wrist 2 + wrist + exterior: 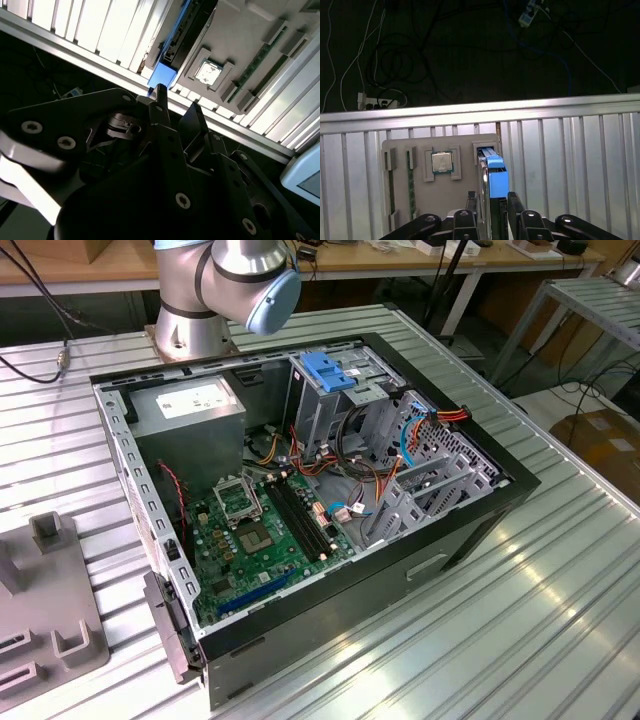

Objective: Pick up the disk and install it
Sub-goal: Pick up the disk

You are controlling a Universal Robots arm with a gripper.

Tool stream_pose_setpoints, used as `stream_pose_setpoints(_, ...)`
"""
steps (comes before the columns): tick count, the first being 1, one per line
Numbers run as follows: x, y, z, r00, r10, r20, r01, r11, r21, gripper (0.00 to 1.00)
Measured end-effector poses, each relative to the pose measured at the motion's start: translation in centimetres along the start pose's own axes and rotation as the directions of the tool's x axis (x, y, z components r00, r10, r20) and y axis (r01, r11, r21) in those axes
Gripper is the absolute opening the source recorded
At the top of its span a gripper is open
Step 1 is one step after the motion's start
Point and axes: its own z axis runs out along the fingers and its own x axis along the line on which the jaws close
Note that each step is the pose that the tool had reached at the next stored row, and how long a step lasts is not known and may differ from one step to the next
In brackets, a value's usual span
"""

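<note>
A ribbed metal surface (560,570) carries an open computer case (470,530). Near the surface's edge a grey tray (445,200) holds the disk (494,175), upright on edge in its slot. The tool (492,196) hangs at the disk's blue end; whether it grips I cannot tell.

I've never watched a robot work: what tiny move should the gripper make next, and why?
Probably ease straight in over the disk: the open gripper is lined up with it, one finger to each side, while the disk stands on edge in its grey holder, not yet gripped.
</note>
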Motion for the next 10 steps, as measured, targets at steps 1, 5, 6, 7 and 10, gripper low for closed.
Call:
stream_pose_setpoints(1,0.0,0.0,0.0,1.0,0.0,-0.0001,0.0,1.0,-0.0001,0.37)
stream_pose_setpoints(5,0.0,0.0,0.0,1.0,0.0,0.0,0.0,1.0,0.0,0.37)
stream_pose_setpoints(6,0.0,0.0,0.0,1.0,0.0,0.0,0.0,1.0,-0.0001,0.37)
stream_pose_setpoints(7,0.0,0.0,0.0,1.0,0.0,0.0,0.0,1.0,0.0,0.37)
stream_pose_setpoints(10,0.0,0.0,0.01,1.0,0.0,0.0,0.0,1.0,-0.0001,0.44)
